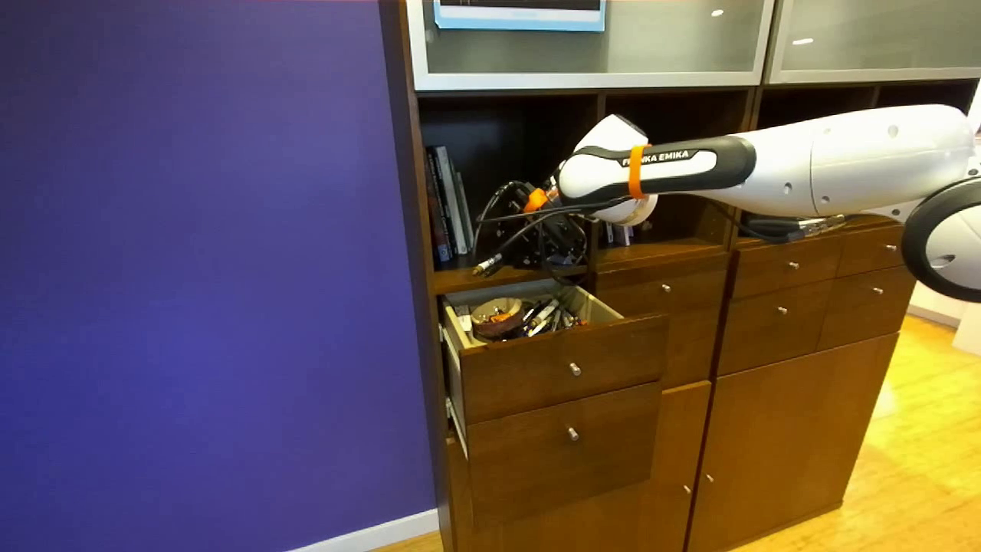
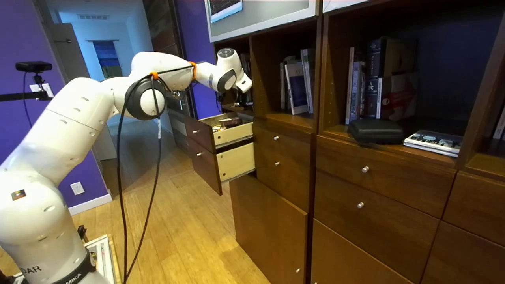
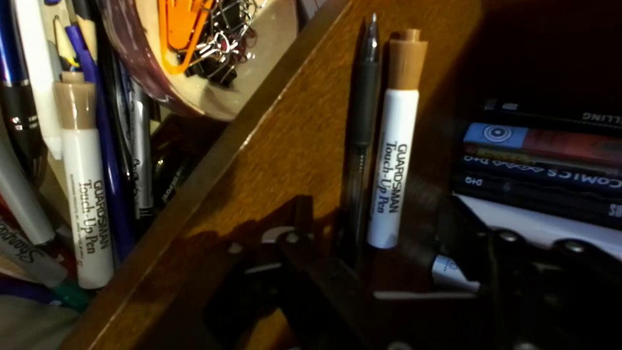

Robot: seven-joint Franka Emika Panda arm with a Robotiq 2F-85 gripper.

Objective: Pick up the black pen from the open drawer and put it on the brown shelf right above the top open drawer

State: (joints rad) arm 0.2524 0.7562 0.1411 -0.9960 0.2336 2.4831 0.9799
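Note:
The black pen lies on the brown shelf in the wrist view, beside a white Touch-Up Pen with a tan cap. Its lower end is in shadow near the gripper. The open drawer is pulled out just below the brown shelf; it also shows in an exterior view. My gripper is open, its dark fingers apart on either side of the lower ends of both pens. In an exterior view the gripper is inside the cubby, partly hidden by cables.
Books stand right of the gripper in the wrist view, and also in an exterior view. A bowl of clips and loose pens fill the drawer. A white object lies by the right finger. Frosted glass hangs above.

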